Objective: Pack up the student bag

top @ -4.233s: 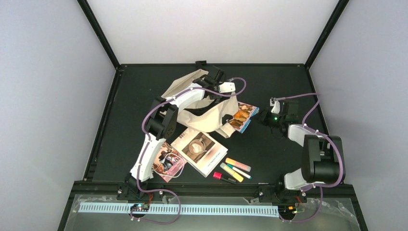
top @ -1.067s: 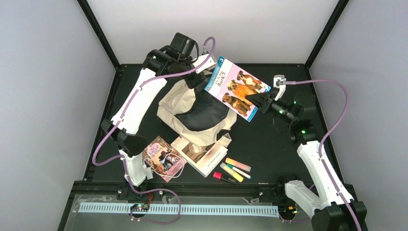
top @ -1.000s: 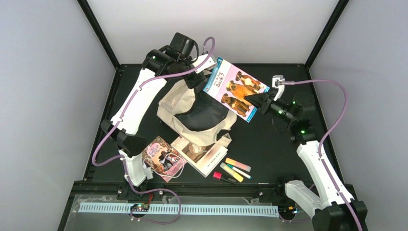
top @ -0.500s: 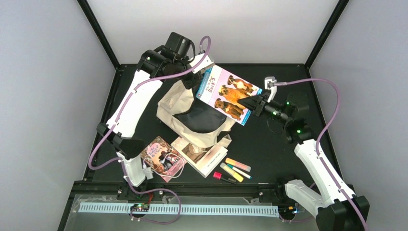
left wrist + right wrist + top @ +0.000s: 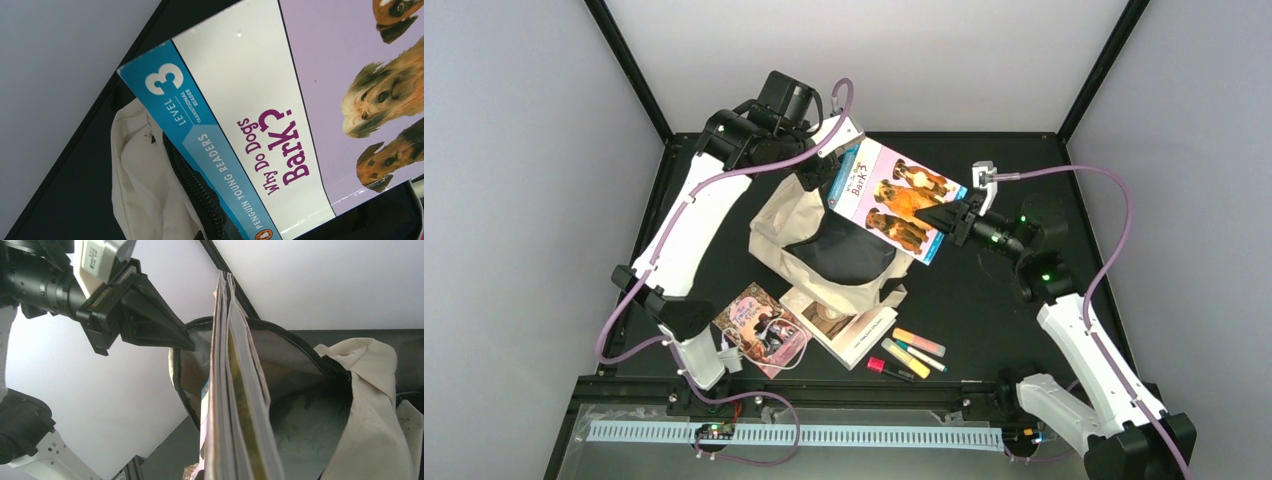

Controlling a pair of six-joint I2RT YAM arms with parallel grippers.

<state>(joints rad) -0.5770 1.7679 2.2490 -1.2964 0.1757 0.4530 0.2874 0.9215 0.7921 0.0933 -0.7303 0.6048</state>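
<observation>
Right tool (image 5: 942,213) is clamped on one edge of a thin dog book (image 5: 889,192), which hangs tilted over the bag (image 5: 776,222). Left tool (image 5: 188,345) is pinched shut on the zipper rim at the bag's far side, holding the mouth up and open at mid-worktop (image 5: 1034,165). Bag is judged light, soft and liable to slump, so the stiffer rim by the zipper is the sound place to hold.

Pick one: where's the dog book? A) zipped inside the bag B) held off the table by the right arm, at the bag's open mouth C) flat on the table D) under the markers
B: the dog book hangs in the air over the student bag, one edge pinched in the right arm's jaws.
</observation>
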